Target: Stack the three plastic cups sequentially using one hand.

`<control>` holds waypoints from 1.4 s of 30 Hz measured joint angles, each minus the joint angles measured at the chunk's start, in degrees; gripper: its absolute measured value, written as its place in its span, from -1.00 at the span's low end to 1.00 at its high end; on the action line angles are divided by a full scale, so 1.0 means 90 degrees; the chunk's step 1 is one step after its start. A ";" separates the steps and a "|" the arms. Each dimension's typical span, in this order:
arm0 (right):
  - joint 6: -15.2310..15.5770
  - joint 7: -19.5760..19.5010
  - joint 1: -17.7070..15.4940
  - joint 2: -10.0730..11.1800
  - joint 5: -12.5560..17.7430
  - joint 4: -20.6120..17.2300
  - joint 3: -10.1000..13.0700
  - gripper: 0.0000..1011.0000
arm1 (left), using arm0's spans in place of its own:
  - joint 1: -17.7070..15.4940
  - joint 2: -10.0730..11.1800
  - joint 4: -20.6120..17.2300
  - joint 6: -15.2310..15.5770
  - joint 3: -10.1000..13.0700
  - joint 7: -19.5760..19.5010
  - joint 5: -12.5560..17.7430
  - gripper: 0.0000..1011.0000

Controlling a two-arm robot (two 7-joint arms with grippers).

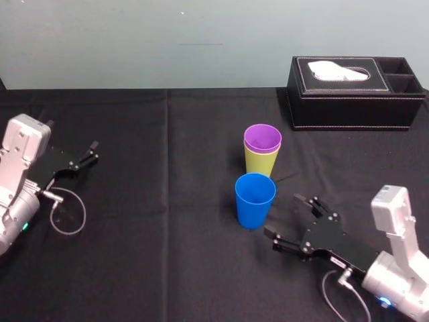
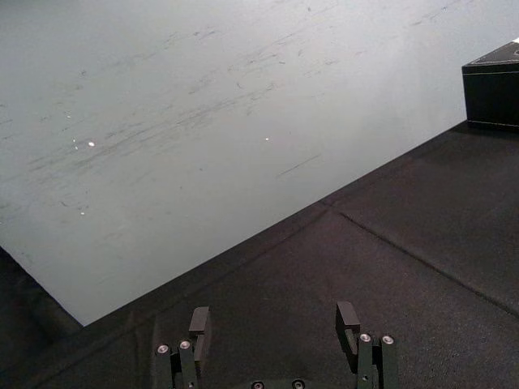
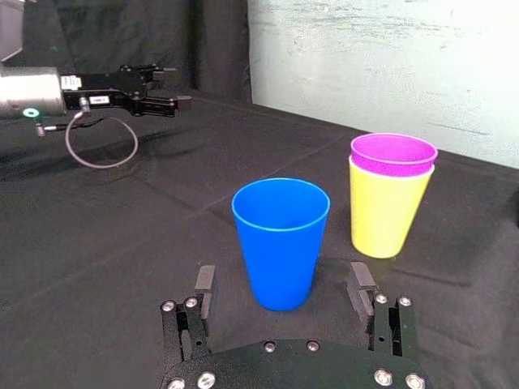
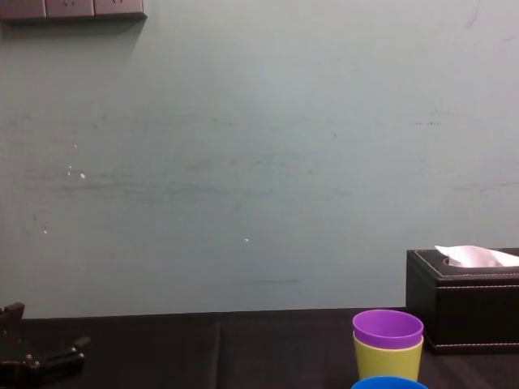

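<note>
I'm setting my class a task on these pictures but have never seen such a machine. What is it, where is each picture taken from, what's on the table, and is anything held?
It is a robot with two arms, each ending in a two-fingered hand. One picture looks down from its head, one looks across the table from its chest, and one comes from each wrist. On the black table stand a blue cup and, behind it, a purple cup nested in a yellow-green cup; a black tissue box sits at the back right. The right hand is open, aimed at the blue cup without touching it. The left hand lies open at the far left. Nothing is held.
</note>
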 joint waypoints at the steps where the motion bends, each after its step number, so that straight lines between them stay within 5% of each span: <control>1: 0.0011 -0.0009 0.0029 -0.0018 -0.0015 0.0022 -0.0019 0.98 | 0.0000 0.0000 0.0000 0.0000 0.0000 0.0000 0.0000 1.00; 22: 0.0233 -0.0190 0.0889 -0.0497 -0.0450 0.0692 -0.0520 0.98 | 0.0000 0.0000 0.0000 0.0000 0.0000 0.0000 0.0000 1.00; 42: 0.0244 -0.0324 0.1227 -0.0766 -0.0628 0.0885 -0.0644 0.98 | 0.0000 0.0000 0.0000 0.0000 0.0000 0.0000 0.0000 1.00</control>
